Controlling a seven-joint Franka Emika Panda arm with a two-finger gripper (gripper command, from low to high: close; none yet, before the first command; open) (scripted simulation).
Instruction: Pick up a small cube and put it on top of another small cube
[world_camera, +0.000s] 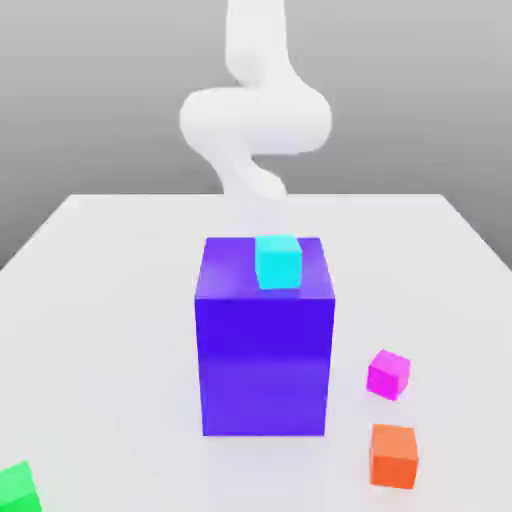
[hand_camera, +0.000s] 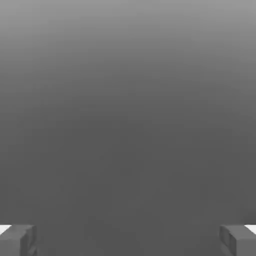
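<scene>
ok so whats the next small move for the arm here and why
Probably swing the gripper over toward the small magenta cube on the table, at the exterior view's right of the big purple block. Its jaws stand wide apart with nothing between them, and the cube lies free, apart from the orange cube.

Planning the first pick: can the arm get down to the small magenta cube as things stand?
Probably yes. The magenta cube sits alone on the table, apart from the orange cube and purple block, with nothing above it.

Soft, even light falls on the white table (world_camera: 120, 300). The big purple block (world_camera: 265, 360) casts only a faint shadow at its base; the arm (world_camera: 255, 115) behind it looks blurred.
</scene>
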